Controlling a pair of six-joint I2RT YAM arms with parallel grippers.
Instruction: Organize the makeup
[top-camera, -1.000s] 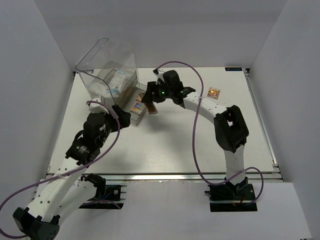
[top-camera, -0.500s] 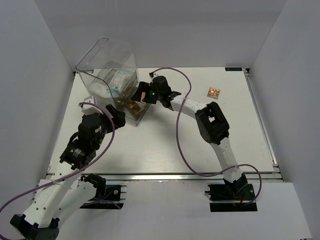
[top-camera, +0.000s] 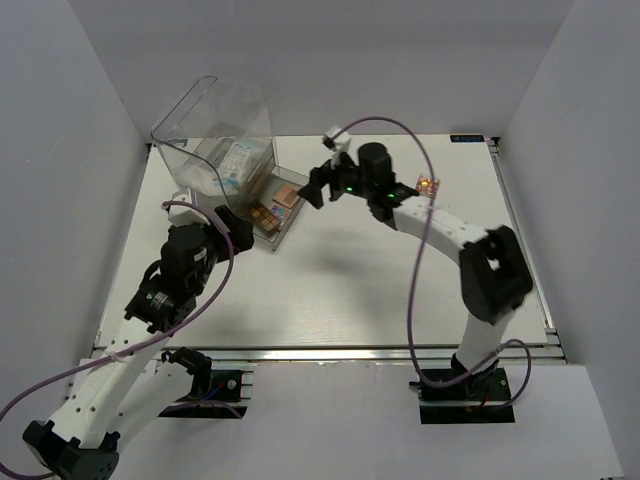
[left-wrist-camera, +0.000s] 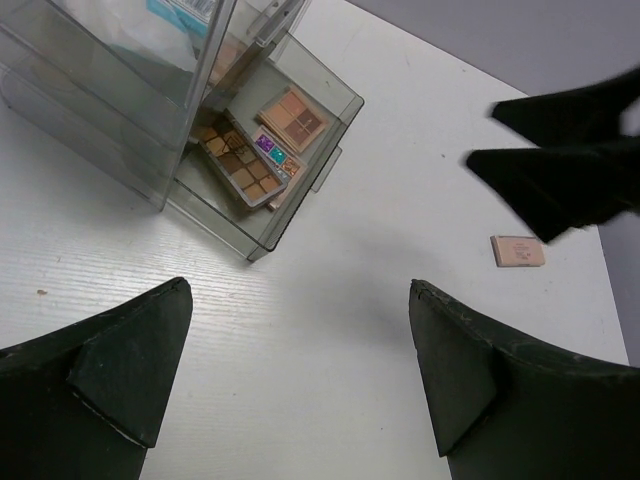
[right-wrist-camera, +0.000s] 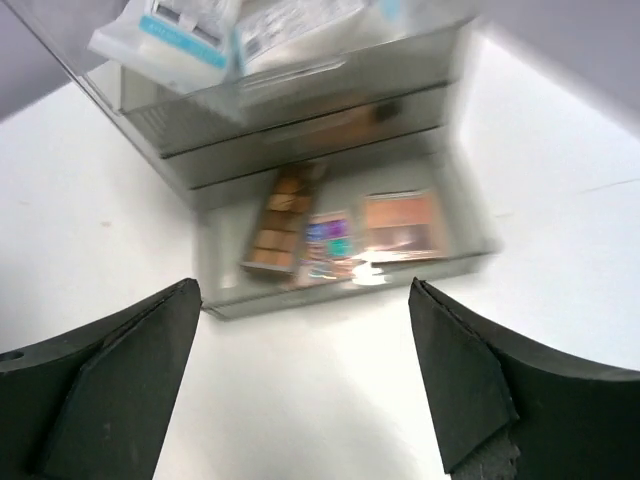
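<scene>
Hovering outstretched beside the drawer (left-wrist-camera: 215, 222), right pincer (top-camera: 317, 190) gapes empty; left pincer (top-camera: 236, 233) too.

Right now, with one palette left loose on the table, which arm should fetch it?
Right. The loose palette lies on the table's right side, beside that arm; the right hand is open and empty. The left hand sits by the drawer box, farther off.

I count four eyeshadow palettes (right-wrist-camera: 400, 225): three lie in the open drawer (right-wrist-camera: 330, 298), and a fourth palette (top-camera: 428, 184) sits alone on the counter (top-camera: 400, 290). I see two clear packets (right-wrist-camera: 165, 35) inside one clear drawer box (top-camera: 215, 110), and two claws: the left claw (left-wrist-camera: 290, 370) and the right claw (right-wrist-camera: 300, 380).
</scene>
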